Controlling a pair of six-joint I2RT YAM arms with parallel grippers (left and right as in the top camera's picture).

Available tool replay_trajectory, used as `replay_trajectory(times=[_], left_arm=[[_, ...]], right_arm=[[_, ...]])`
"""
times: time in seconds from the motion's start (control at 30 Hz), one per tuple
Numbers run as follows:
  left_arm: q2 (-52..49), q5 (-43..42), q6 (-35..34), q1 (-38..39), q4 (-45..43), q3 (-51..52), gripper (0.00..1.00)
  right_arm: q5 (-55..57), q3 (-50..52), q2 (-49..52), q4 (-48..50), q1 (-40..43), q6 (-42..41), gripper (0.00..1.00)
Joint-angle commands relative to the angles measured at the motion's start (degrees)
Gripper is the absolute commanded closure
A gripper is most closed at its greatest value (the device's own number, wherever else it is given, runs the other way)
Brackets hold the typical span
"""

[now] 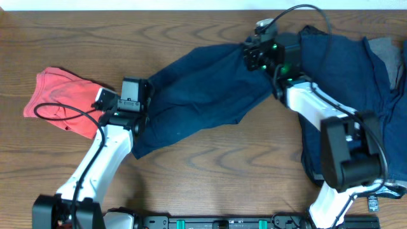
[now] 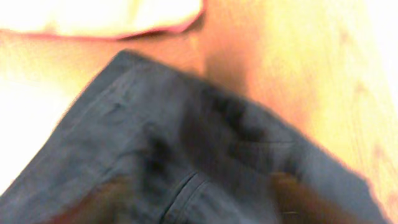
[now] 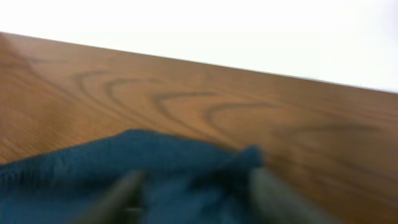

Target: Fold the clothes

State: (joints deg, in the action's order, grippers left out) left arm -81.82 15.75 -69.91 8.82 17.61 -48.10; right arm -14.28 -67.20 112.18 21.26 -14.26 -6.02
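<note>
Navy trousers (image 1: 203, 89) lie slantwise across our bench (image 1: 216, 165), with a red cloth (image 1: 56, 100) near their lower-left end. Our left tool (image 1: 135, 102) sits at that end and our right tool (image 1: 259, 56) at the upper edge. Both wrist views are blurred, so we cannot tell whether either tool grips cloth.

The navy trousers (image 1: 203, 89) are matt woven cloth, creased, with a stitched seam. Under them the table (image 1: 210, 165) is smooth brown wood, strongly grained, with a faint sheen. Left of the trousers lies a red garment (image 1: 60, 95) of thin matt cloth, rumpled. Over their edges, the white arm shells (image 1: 108, 149) look like smooth plastic
</note>
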Motion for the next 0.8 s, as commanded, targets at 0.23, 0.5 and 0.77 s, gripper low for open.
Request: replay_trajectory(times=[0.23, 0.5, 0.77], left_arm=[[3.65, -14.80, 16.65, -6.19, -6.36, -1.22, 0.01], [0.74, -21.09, 21.92, -2.47, 1.25, -0.72, 0.10], [-8.76, -21.16, 21.88, 0.68, 1.99, -0.55, 0.09]], right_arm=[[0.55, -1.07, -2.97, -8.92, 1.51, 0.35, 0.31], [0.96, -0.92, -1.62, -23.93, 3.34, 0.61, 0.85], [0.98, -0.90, 5.44, -25.38, 3.41, 0.98, 0.73]])
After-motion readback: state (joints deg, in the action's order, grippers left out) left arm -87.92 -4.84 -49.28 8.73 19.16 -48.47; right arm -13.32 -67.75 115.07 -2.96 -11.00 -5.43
